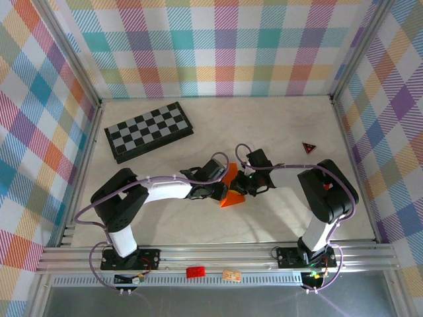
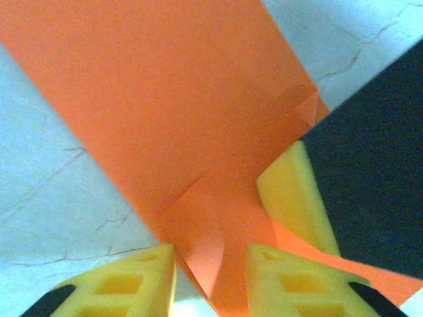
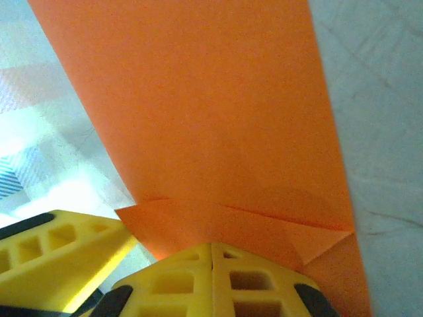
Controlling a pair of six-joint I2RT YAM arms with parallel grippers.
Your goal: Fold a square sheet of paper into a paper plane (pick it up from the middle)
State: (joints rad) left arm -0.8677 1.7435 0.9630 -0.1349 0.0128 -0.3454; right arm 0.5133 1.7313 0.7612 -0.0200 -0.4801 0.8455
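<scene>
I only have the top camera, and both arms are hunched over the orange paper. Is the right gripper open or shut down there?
Observer: Shut. On the right wrist camera the right gripper has its fingers closed together, tips at a folded edge of the orange paper. Whether it pinches any of it, I can't tell.
Operator: And the left gripper?
Observer: Open. On the left wrist camera the left gripper has a clear gap between its fingers, and a folded flap of the paper lies in that gap.
</scene>
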